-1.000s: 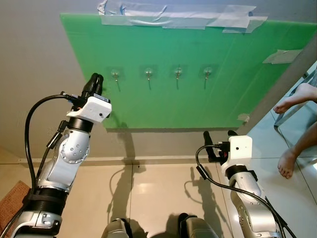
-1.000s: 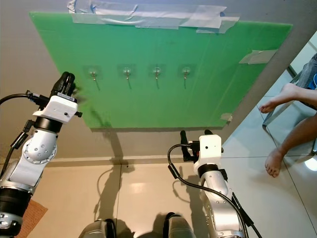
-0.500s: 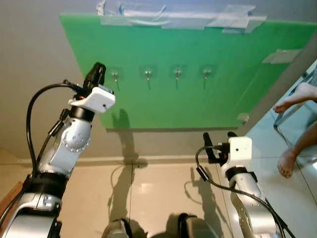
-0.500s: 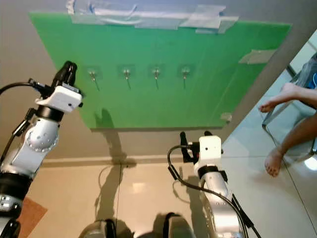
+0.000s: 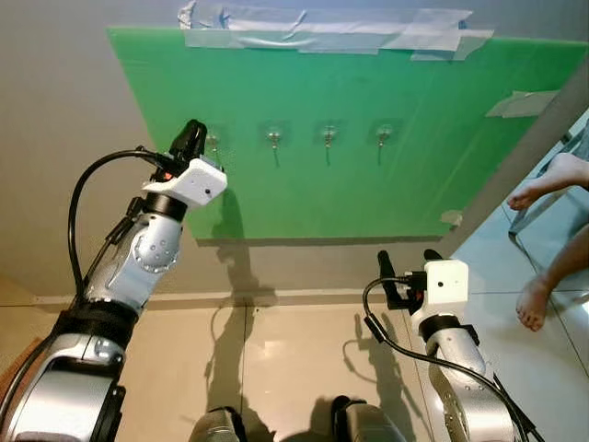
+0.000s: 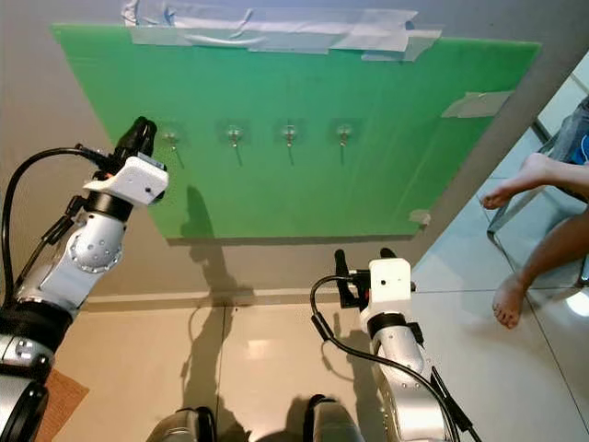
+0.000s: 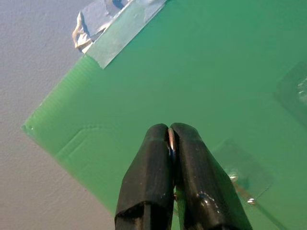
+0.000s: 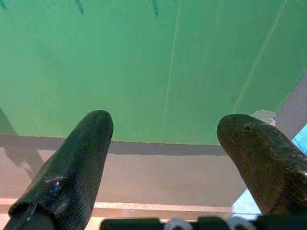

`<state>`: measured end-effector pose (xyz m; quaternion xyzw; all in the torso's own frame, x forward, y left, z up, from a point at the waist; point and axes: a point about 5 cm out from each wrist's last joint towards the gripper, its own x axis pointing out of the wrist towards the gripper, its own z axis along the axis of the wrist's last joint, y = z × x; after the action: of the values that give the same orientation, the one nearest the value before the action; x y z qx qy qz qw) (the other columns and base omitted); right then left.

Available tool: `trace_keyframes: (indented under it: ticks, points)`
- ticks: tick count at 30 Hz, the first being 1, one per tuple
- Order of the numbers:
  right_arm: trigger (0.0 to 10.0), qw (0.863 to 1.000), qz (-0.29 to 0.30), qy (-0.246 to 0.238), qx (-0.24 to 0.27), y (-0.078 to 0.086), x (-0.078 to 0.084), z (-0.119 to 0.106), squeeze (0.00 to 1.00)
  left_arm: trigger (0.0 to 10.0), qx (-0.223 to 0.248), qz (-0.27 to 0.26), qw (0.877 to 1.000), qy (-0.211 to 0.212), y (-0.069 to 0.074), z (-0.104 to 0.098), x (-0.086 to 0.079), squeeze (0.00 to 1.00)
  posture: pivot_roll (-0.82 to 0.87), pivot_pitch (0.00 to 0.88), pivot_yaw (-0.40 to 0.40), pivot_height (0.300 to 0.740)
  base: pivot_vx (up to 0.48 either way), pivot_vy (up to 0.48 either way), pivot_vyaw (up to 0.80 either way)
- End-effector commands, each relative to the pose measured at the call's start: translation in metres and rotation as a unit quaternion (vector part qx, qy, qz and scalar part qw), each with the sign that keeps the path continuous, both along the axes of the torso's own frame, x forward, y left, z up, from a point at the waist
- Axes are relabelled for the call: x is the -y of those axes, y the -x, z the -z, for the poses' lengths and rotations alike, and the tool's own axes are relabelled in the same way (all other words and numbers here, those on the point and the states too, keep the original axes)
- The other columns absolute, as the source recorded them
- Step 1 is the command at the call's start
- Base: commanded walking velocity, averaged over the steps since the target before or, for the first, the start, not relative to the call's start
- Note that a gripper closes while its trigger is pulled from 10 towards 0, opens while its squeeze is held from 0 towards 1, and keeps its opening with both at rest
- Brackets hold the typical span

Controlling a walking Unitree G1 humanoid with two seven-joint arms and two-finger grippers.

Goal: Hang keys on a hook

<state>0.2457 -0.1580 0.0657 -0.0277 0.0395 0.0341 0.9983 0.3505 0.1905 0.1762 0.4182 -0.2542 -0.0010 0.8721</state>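
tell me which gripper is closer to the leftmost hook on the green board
Left. The left gripper is raised right beside the leftmost hook, shut on a thin metal ring. The right gripper sits low, below the green board.

- Even, bright indoor light; head views sharp.
- Arm shadows fall on board (image 5: 368, 184) and floor (image 5: 294, 368).
- Floor glossy, faint glare.
- Wrist-view fingers soft-focus.

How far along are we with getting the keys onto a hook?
Pickup looks done: the left gripper is shut on a thin metal ring. In hand: it is raised beside the leftmost hook on the green board. Left: hanging the ring there. The right gripper is open, low.
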Motion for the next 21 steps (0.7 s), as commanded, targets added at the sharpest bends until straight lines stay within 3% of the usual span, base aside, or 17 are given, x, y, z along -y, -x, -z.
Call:
trace_keyframes:
  ticks: [1, 11, 21]
  points:
    - [10.0, 1.0, 0.004, 0.003, 0.004, 0.0025, 0.0029, -0.0023, 0.0, 0.0, 0.01, 0.001, 1.0, -0.004, -0.0022, -0.0015, 0.0035, 0.0, -0.21, 0.149, 0.032, 0.74, 0.0, 0.0, 0.0]
    - [10.0, 1.0, 0.007, 0.006, 0.003, 0.0045, 0.0051, -0.0023, 0.0, 0.0, 0.01, -0.005, 1.0, -0.015, -0.0053, 0.0008, 0.0038, 0.0, -0.21, 0.152, 0.029, 0.74, 0.0, 0.0, 0.0]
    - [10.0, 1.0, 0.011, 0.011, 0.003, 0.0066, 0.0075, -0.0028, 0.0, 0.0, 0.024, 0.003, 0.998, -0.055, -0.0096, 0.0004, 0.0064, 0.0, -0.22, 0.154, 0.03, 0.74, 0.0, 0.0, 0.0]
